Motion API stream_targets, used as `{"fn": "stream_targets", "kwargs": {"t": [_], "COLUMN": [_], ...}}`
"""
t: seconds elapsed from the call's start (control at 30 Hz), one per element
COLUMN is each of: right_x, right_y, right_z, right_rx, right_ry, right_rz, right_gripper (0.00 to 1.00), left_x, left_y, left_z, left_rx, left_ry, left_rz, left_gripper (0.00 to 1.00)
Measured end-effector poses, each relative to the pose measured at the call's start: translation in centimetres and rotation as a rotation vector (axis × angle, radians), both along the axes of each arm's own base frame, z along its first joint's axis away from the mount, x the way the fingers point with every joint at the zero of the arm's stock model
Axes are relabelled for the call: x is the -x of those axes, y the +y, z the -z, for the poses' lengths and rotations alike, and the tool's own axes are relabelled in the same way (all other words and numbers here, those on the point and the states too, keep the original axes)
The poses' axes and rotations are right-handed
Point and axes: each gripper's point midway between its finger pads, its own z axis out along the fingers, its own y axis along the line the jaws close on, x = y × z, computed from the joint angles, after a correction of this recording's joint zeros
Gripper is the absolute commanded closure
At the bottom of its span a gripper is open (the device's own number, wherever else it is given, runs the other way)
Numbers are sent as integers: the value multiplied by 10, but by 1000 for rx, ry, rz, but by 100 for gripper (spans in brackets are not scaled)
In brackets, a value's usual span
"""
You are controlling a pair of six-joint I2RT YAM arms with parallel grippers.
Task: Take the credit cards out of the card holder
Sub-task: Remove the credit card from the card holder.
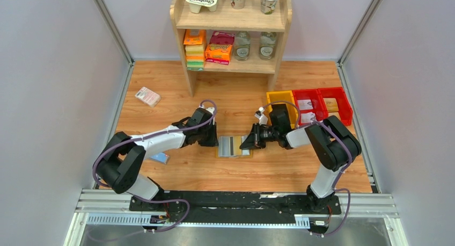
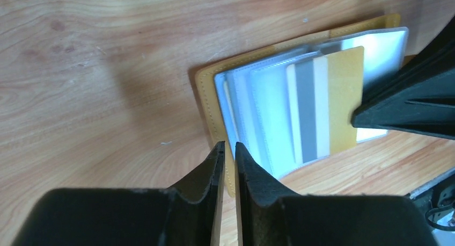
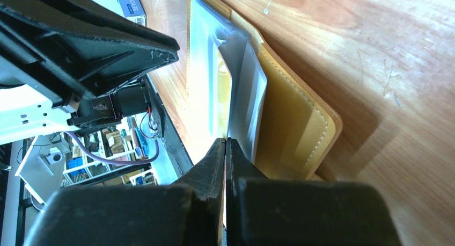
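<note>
The tan card holder (image 1: pixel 234 147) lies open on the wooden table between my two grippers, its clear sleeves fanned out. In the left wrist view my left gripper (image 2: pixel 229 147) is slightly open over the tan cover edge (image 2: pixel 206 103) of the holder's left half. A yellow credit card with a grey stripe (image 2: pixel 324 103) lies across the sleeves. My right gripper (image 3: pixel 225 142) is shut, its tips at the right edge of that card and a raised clear sleeve (image 3: pixel 248 95). The right gripper also shows in the left wrist view (image 2: pixel 413 103).
A blue bar (image 1: pixel 159 158) lies by the left arm. A pink-white packet (image 1: pixel 147 96) is at the far left. A wooden shelf (image 1: pixel 230 66) with goods stands at the back. Yellow (image 1: pixel 281 99) and red bins (image 1: pixel 327 103) stand at the right.
</note>
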Motion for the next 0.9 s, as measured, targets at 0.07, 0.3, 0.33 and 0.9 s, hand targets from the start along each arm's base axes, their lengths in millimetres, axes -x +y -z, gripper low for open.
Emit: {"fn": "stream_targets", "kwargs": {"t": [0.07,0.3,0.33,0.9], "right_x": [0,0,0,-5], "right_y": [0,0,0,2], "right_z": [0,1,1,6], "right_rx": [1,2,3,9], "right_ry": [-1,0,0,14], "right_rz": [1,2,3,6], "right_gripper": [100,100,100,86], "left_x": [1,-8,-9,-2], "left_y": [-4,-41,-45,-53], "left_z": [-5,-37,-37,5], "left_rx": [0,71,74,25], "left_ry": [-4,-56,-52,66], "left_rz": [15,90,98,166], "left_gripper": [80,82,83,93]}}
